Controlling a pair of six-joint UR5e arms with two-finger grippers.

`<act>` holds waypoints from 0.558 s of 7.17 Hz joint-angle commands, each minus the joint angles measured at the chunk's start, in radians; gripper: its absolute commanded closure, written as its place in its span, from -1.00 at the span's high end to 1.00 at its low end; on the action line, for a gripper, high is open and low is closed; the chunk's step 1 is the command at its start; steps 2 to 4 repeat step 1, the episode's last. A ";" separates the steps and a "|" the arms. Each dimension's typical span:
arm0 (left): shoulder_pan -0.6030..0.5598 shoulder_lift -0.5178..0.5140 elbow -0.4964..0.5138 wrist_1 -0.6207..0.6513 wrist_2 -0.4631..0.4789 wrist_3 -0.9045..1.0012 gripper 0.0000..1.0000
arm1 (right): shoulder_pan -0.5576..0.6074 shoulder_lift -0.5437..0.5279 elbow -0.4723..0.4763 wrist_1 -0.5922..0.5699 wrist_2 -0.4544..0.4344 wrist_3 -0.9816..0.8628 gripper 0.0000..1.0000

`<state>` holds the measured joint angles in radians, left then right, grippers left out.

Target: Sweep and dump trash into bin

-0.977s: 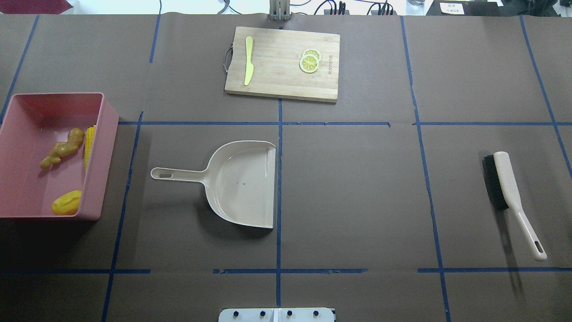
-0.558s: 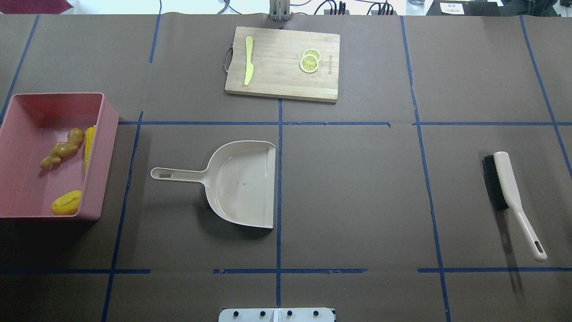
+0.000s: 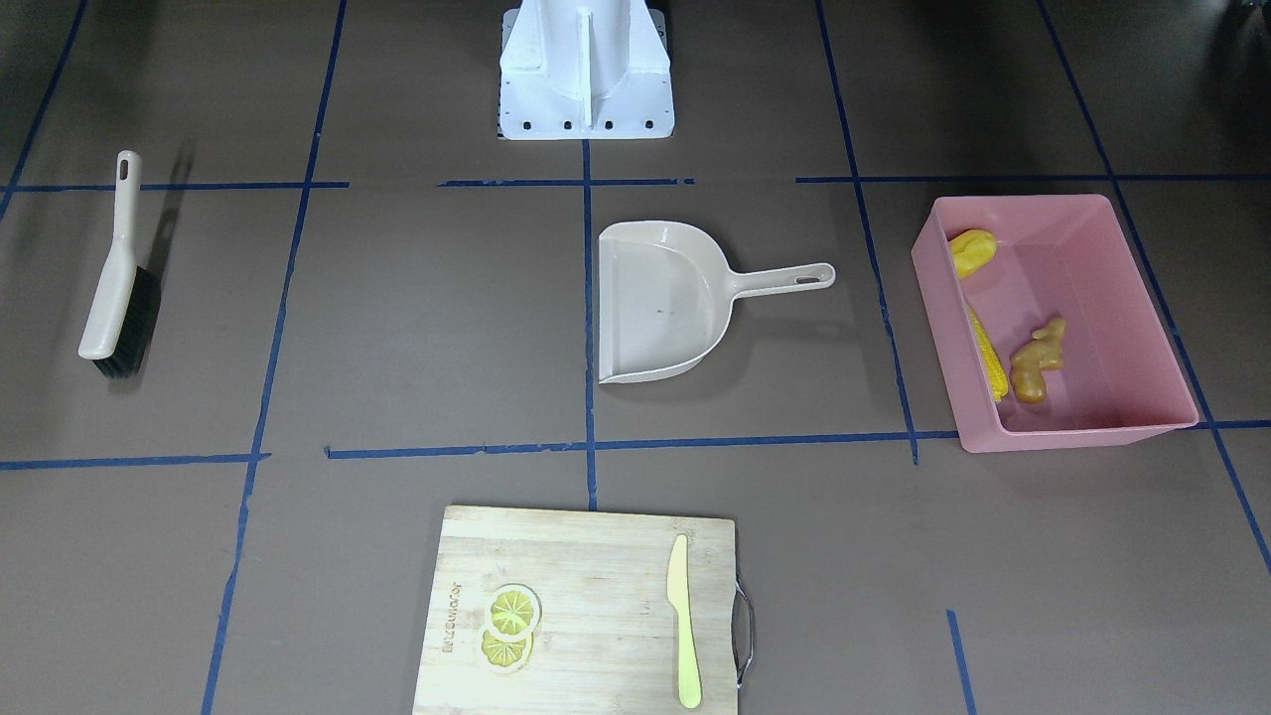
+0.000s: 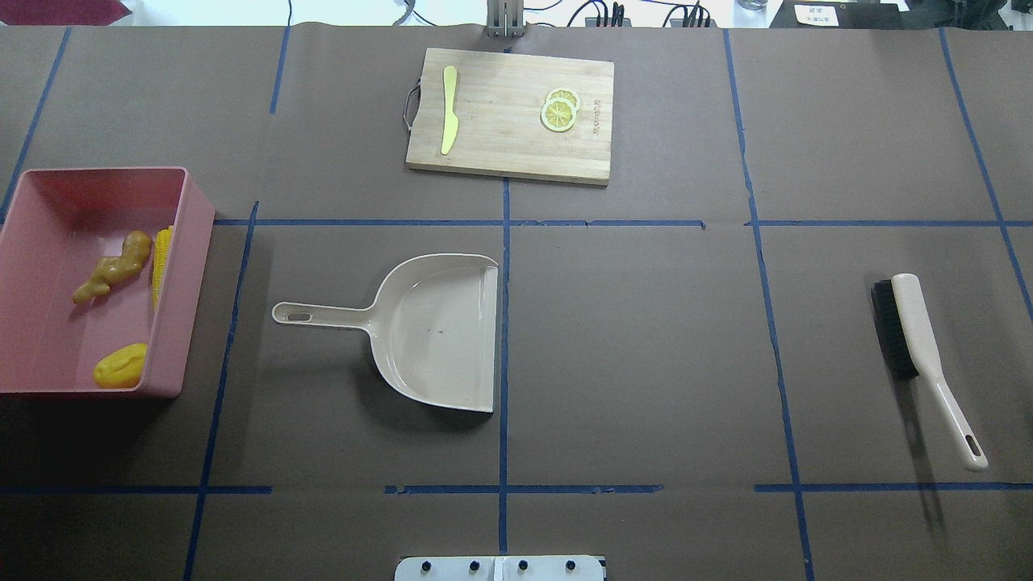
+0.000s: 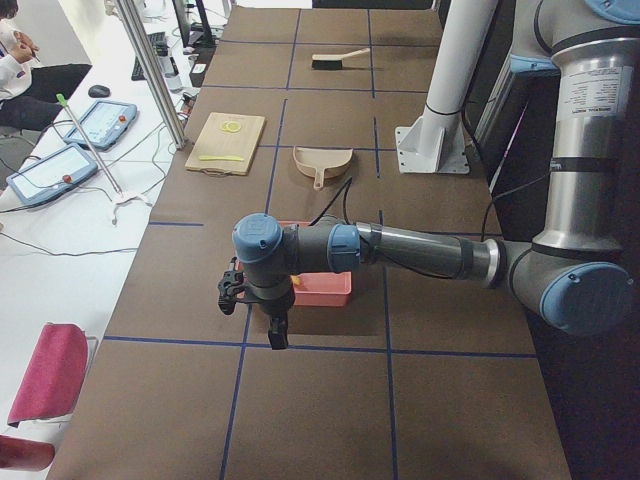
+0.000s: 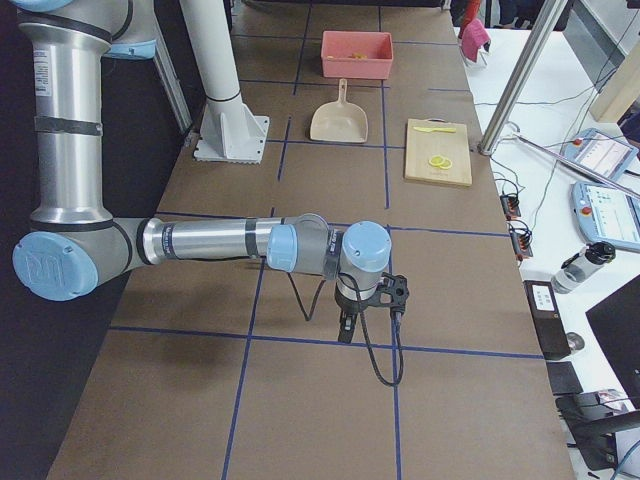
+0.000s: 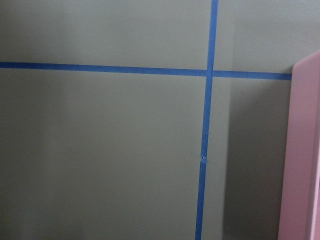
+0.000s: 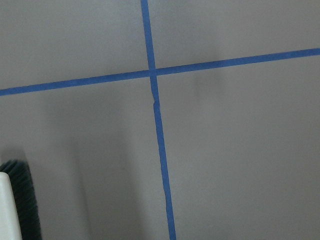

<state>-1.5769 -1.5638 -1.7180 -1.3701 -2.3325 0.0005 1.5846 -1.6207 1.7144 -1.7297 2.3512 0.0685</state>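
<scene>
The pink bin (image 4: 190,274) stands at the table's left end and also shows in the front view (image 3: 1092,435). In it lie the corn cob (image 4: 161,254), the tan ginger root (image 4: 113,270) and the small yellow lumpy piece (image 4: 121,365). The beige dustpan (image 4: 440,339) lies empty mid-table, handle toward the bin. Neither arm shows in the overhead or front view. My left gripper (image 5: 278,338) hangs high just outside the bin's end. My right gripper (image 6: 344,330) hangs over the table's right end. I cannot tell whether either is open or shut.
A beige brush (image 4: 916,331) with black bristles lies at the right. A wooden cutting board (image 4: 508,153) at the back middle carries a yellow-green knife (image 4: 449,109) and lemon slices (image 4: 559,111). The robot's white base (image 3: 586,70) stands at the near edge.
</scene>
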 commanded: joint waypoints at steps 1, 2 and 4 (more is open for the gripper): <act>0.000 -0.008 -0.015 -0.001 -0.080 0.001 1.00 | 0.000 0.016 -0.002 0.001 0.002 0.004 1.00; 0.000 -0.008 -0.015 -0.001 -0.080 0.001 1.00 | 0.000 0.016 -0.002 0.001 0.002 0.004 1.00; 0.000 -0.008 -0.015 -0.001 -0.080 0.001 1.00 | 0.000 0.016 -0.002 0.001 0.002 0.004 1.00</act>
